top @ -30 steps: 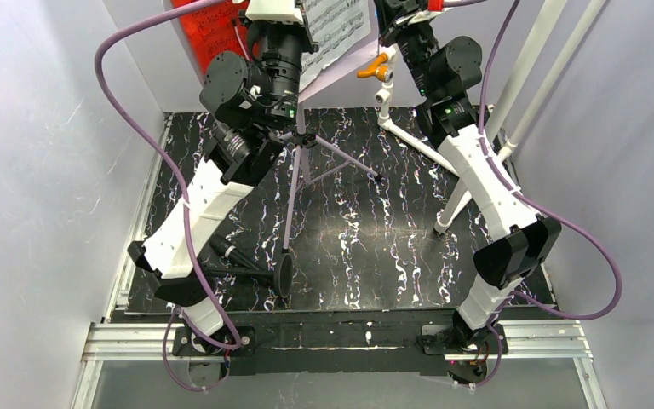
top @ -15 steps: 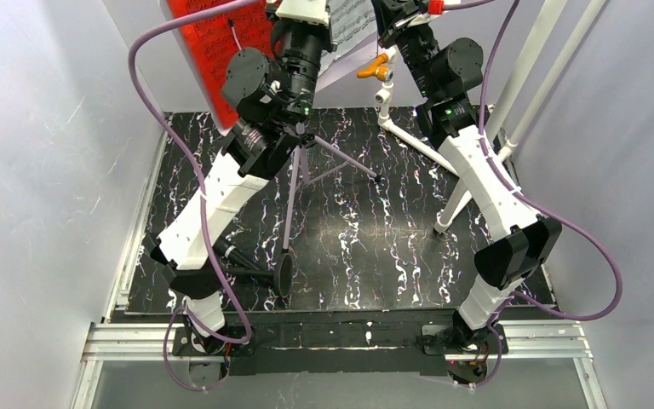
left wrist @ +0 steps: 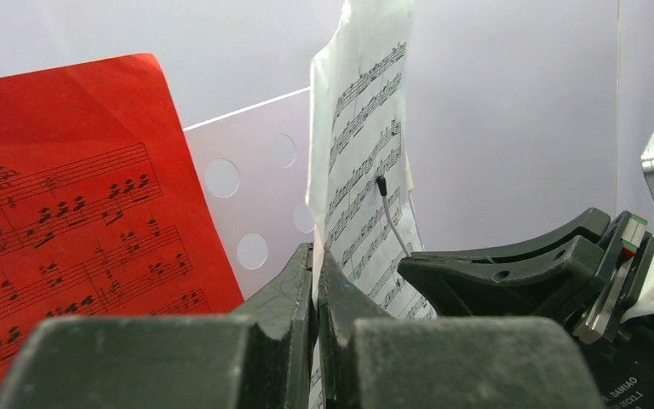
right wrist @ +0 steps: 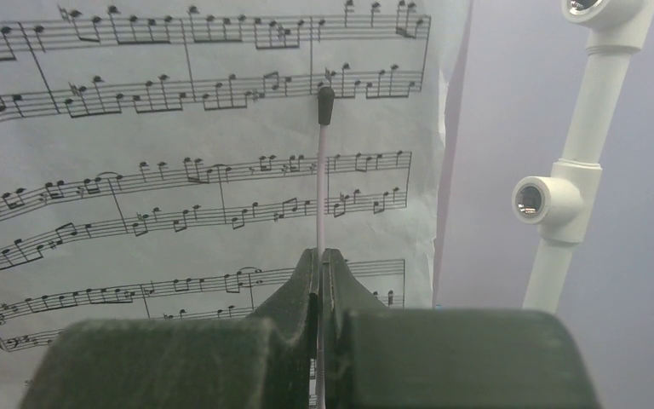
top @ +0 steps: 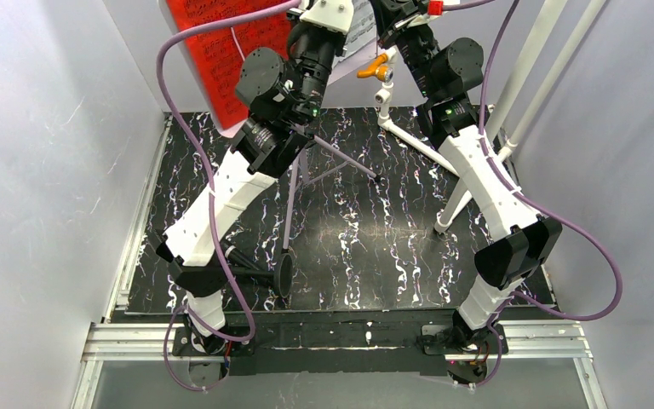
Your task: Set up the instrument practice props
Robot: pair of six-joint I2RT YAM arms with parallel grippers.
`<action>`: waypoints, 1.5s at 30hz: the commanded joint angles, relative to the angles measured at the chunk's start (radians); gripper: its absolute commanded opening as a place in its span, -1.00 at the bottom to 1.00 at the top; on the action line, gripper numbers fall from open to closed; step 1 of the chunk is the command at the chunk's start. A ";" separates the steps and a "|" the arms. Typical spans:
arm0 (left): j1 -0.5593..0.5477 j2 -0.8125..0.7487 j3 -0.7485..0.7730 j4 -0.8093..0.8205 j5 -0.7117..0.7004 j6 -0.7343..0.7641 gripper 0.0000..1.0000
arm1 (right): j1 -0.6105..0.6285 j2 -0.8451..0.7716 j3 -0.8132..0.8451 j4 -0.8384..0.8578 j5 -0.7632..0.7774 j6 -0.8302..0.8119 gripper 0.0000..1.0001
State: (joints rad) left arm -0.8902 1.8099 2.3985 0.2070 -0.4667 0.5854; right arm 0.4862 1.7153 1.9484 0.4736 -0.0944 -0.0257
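In the left wrist view my left gripper [left wrist: 315, 258] is shut on the edge of the white sheet-music page [left wrist: 366, 136]. That page stands against the lilac perforated music stand [left wrist: 251, 192], to the right of the red page [left wrist: 68, 221]. My right gripper [right wrist: 319, 258] is shut on the stand's thin wire page holder [right wrist: 320, 170], which lies across the white page [right wrist: 179, 187]. The top view shows the tripod legs [top: 294, 192] on the table. The black microphone stand [top: 251, 273] lies on its side with its round base [top: 284, 274] near the left arm.
The white pipe frame [right wrist: 579, 162] rises right of the stand, and its orange tap [top: 375, 66] sits close to the right arm. Its pipes run over the black marbled table [top: 392, 239]. Grey walls close in on both sides. Purple cables loop off both arms.
The left arm has moved a little to the right. More of the red page shows. The right arm has not moved.
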 commanded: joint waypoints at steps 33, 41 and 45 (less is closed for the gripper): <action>0.003 -0.212 -0.058 -0.252 0.170 -0.289 0.51 | 0.009 -0.178 -0.049 -0.147 -0.005 0.078 0.56; 0.004 -0.459 -0.211 -0.539 0.415 -0.530 0.96 | 0.009 -0.297 -0.111 -0.447 -0.062 0.088 0.91; 0.003 -0.646 -0.376 -0.617 0.513 -0.605 0.96 | 0.012 -0.374 -0.196 -0.598 -0.139 0.029 0.97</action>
State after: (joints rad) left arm -0.8890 1.3121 2.1368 -0.2878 -0.0982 0.1066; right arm 0.4931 1.4075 1.8210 0.0521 -0.1577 0.0471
